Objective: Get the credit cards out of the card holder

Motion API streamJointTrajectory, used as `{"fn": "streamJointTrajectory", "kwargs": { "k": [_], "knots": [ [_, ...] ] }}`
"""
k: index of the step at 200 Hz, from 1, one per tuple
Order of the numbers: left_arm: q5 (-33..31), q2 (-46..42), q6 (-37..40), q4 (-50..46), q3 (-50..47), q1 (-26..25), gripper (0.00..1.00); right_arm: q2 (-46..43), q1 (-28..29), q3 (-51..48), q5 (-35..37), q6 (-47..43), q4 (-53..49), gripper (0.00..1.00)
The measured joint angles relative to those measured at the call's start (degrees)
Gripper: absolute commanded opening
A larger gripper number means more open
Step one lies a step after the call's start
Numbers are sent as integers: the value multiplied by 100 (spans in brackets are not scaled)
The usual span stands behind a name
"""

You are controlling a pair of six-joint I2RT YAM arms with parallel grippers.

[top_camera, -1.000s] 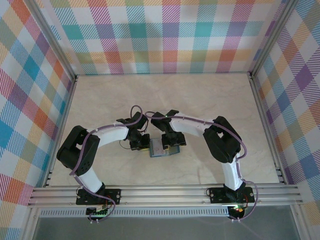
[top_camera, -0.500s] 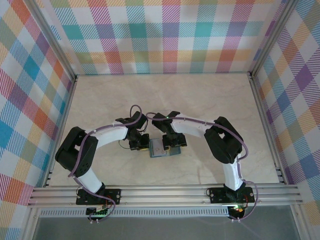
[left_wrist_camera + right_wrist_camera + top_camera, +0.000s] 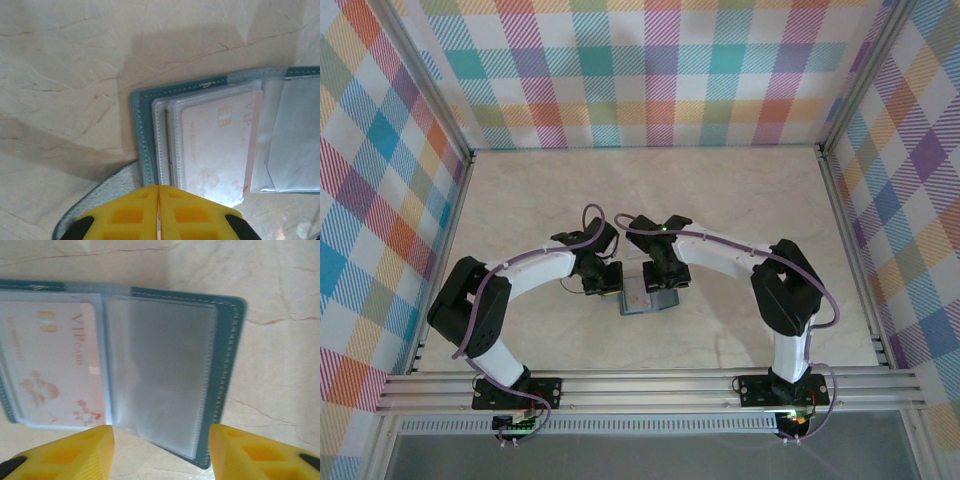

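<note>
Two-arm rig seen from above and from both wrists. The card holder (image 3: 645, 299) lies open and flat on the worktop (image 3: 740, 200), a pale stone-patterned surface with thin brown veins, near the middle between the two arms. It is a slim rectangular bifold with a teal leather-like cover (image 3: 142, 135) and light stitching along its rounded edge (image 3: 226, 365).

Inside, clear plastic sleeves overlap like pages. One sleeve on the left half holds a credit card (image 3: 215, 150), a thin rectangle with a whitish-pink face, a small gold chip, "VIP" lettering and a faint floral print (image 3: 55, 365). The right half carries a frosted, translucent grey sleeve (image 3: 160, 375) with a stitched border.

The left tool (image 3: 604, 283) stands at the left edge of the card holder. In the left wrist view its two yellow ribbed fingers (image 3: 130, 217) are pressed together (image 3: 158, 210), leaving only a hairline seam. A soft grey-blue flap (image 3: 100, 200) of the card holder reaches toward them; whether it is pinched cannot be told.

The right tool (image 3: 666, 282) hangs over the right half, its yellow fingers (image 3: 75, 450) held well apart (image 3: 160, 447), with the lower edge of the frosted sleeve just above the gap.

Pastel plaid walls (image 3: 650, 70) enclose the worktop.
</note>
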Motion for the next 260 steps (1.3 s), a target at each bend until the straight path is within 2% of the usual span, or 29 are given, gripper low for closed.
{"fn": "streamJointTrajectory", "kwargs": {
  "k": [23,55,103,178,228,260],
  "knots": [
    [55,0,-85,31,0,-87,6,-46,-103,-120,-535,11,483,25],
    [111,2,-164,61,0,-208,3,-138,-396,-717,-1460,90,1423,19],
    [282,175,-306,243,7,-269,3,-87,-739,-1040,-2297,229,2288,24],
    [400,400,-413,380,33,-315,4,227,-745,-1119,-2590,236,2621,23],
    [308,498,-372,291,111,-319,4,269,-745,-1141,-2583,240,2651,37],
    [188,503,-295,188,142,-319,4,267,-745,-1141,-2540,234,2647,41]
  ]
}}
